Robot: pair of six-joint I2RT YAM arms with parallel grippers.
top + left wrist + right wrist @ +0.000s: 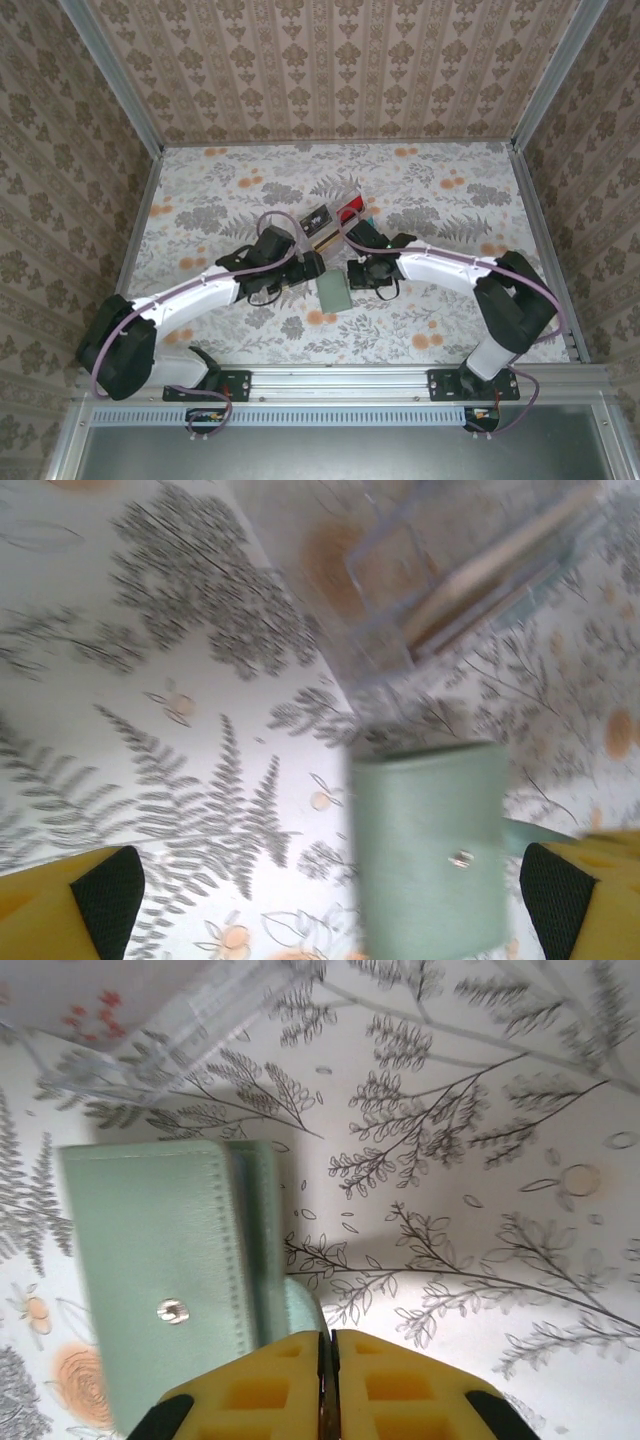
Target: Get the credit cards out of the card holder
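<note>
- Left claw released, its yellow fingers spread wide.
- Pale grey-green soft folded card holder lies closed on the floral counter between them.
- Right claw clenched, just beside the holder.
- Tan-beige flat card sits in a clear plastic tray nearby.

In your left wrist view, a clear tray sits at one o'clock on the floral cloth.

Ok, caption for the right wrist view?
Shut right end effector beside the folded card holder on the floral table.
</note>
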